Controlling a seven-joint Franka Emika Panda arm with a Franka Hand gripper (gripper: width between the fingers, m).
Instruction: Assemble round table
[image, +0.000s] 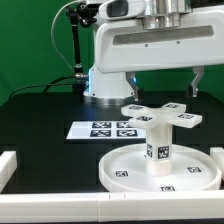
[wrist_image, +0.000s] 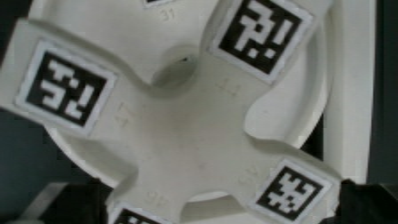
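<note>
The large rimmed round disc (image: 115, 172) lies flat on the black mat at the front. The short thick cylinder (image: 158, 150) stands upright at its middle. The small cross-shaped piece (image: 160, 115) sits level on top of the cylinder. My gripper (image: 167, 80) hangs just above the cross, open, with a dark finger (image: 198, 78) past the cross arm on the exterior view's right. In the wrist view the cross (wrist_image: 178, 110) fills the picture with its tags showing. My gripper (wrist_image: 217, 205) straddles it with the jaws wide apart, holding nothing.
The marker board (image: 100, 129) lies flat behind the disc, toward the exterior view's left. Plain white bars edge the mat at the left (image: 8, 165) and front (image: 60, 205). The robot base (image: 105, 85) stands at the back.
</note>
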